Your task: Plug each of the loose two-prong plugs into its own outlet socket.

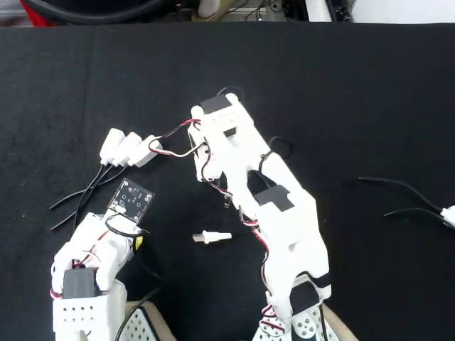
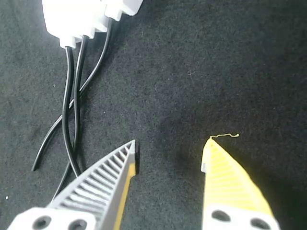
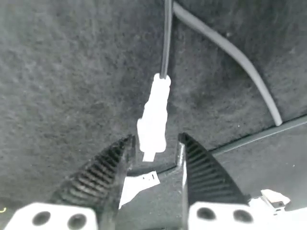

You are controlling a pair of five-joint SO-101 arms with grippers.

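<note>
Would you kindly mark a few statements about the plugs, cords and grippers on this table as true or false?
1. The left gripper is open over bare black table. True.
2. Three black cords lead from the white blocks. True.
3. The left gripper holds the loose plug. False: it lies free on the table beside the right arm.
4. Nothing lies between the fingers of the right gripper. False: a white corded plug sits between them.

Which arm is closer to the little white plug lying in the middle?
Right. The right arm passes right beside the plug; the left arm sits farther off on its other side.
</note>
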